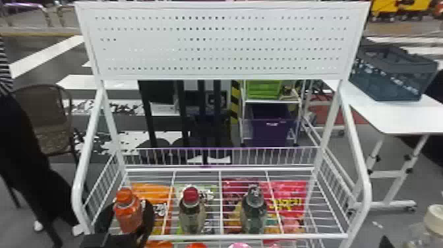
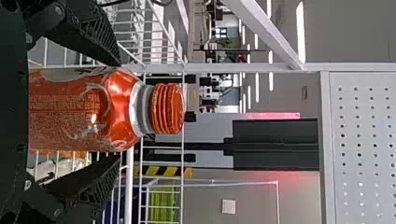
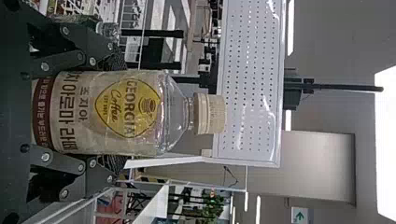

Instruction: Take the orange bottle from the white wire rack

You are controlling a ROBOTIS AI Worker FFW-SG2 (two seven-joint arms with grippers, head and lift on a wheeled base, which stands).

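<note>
Grey floor with white stripes spreads behind the white wire rack [image 1: 230, 236], whose perforated white panel [image 1: 221, 41] rises beyond the jaws. At the rack's left, the orange plastic bottle with a ribbed orange cap [image 1: 128, 212] stands upright, directly between the jaws of the black left gripper [image 2: 119, 111]. Those jaws are parted, one to each side of its body, with a little room showing beside it; whether either tip touches, I cannot tell.

What matters now is that straddle: the bottle's long axis runs upright, across the direction in which the jaws would close, so squeezing inward should catch it squarely before any lift. The left arm is plainly the nearer. To the right of its jaws stands a red-capped pale bottle [image 1: 191, 211], which a sideways pull might knock. The right gripper [image 3: 123, 113] has its jaws closed on a milky plastic bottle with a cream cap [image 3: 126, 112], well apart.
</note>
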